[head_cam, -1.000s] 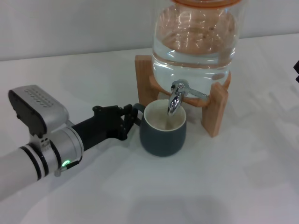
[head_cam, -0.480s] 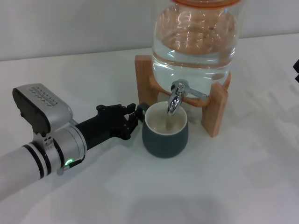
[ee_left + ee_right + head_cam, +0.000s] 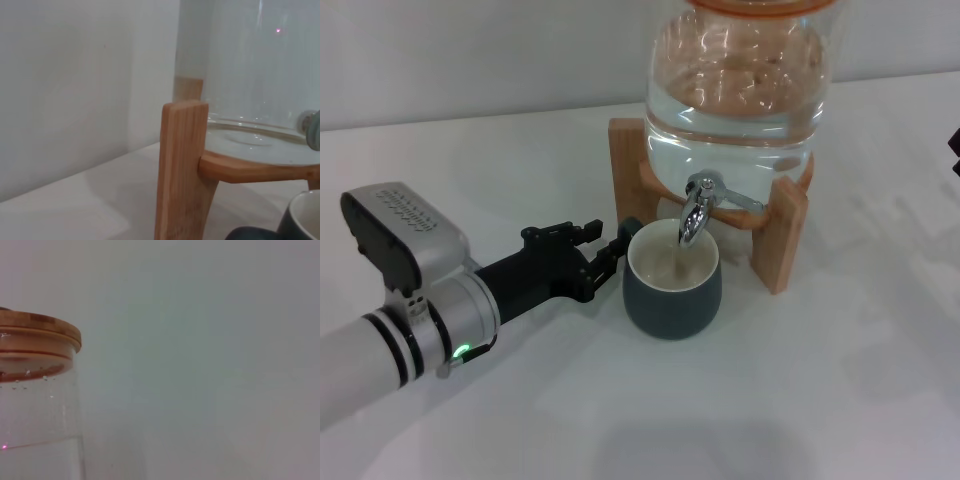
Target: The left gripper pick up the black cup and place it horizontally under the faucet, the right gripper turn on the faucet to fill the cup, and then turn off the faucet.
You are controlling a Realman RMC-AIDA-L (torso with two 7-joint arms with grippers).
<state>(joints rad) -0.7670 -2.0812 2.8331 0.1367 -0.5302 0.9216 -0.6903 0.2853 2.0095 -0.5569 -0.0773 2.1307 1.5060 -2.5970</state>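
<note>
The black cup point(image 3: 672, 285) stands upright on the white table point(image 3: 800, 400), right under the spout of the chrome faucet point(image 3: 695, 212). Its small handle points toward my left gripper point(image 3: 607, 243). That gripper sits level with the cup, just left of it, with its fingers spread on either side of the handle and not clamping it. A corner of the cup's rim shows in the left wrist view point(image 3: 305, 220), and the faucet point(image 3: 314, 131) is cut by that picture's edge. Only a black sliver of the right gripper point(image 3: 956, 150) shows at the head view's right edge.
The clear glass water jar point(image 3: 745, 90) rests on a wooden stand point(image 3: 785, 235) behind the cup; the stand's leg point(image 3: 182, 170) shows in the left wrist view. The right wrist view shows the jar's wooden lid point(image 3: 35, 340) against a plain wall.
My left gripper pushed the cup slightly right under the faucet, then spread its fingers off the handle and drew back a little to the left. The cup stays put.
</note>
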